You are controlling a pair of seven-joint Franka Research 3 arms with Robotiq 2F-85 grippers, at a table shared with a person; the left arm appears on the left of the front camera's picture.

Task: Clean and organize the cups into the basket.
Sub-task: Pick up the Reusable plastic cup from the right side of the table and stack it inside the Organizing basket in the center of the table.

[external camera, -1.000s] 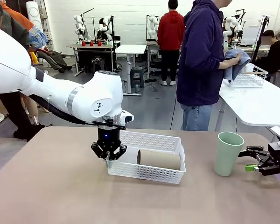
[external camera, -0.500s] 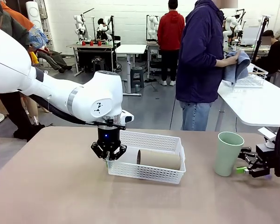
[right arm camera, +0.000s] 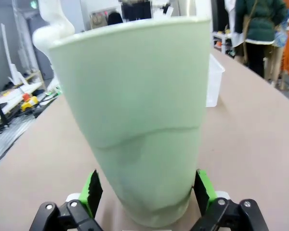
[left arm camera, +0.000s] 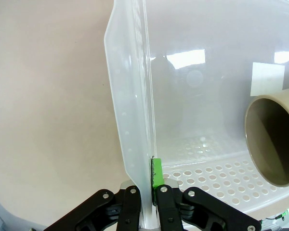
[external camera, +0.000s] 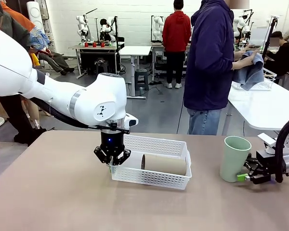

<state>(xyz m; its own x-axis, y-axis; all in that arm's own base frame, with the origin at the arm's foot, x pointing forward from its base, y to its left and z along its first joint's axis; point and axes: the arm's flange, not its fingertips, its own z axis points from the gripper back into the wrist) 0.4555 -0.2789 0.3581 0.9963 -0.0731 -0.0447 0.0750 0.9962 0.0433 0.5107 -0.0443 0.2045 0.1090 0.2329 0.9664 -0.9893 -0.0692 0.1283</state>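
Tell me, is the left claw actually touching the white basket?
Touching. The left wrist view shows the left gripper shut on the basket end wall, its green pad pressed flat against the plastic.

A matte brown tabletop (external camera: 48, 192) fills the foreground. Beyond its far edge stands a person in a navy hooded top and blue jeans (external camera: 209, 57), holding a bunched blue-grey cloth beside a white table (external camera: 265, 108) bearing a white wire rack (external camera: 269, 78). Farther off, a person in a red hooded top (external camera: 176, 33) faces away.
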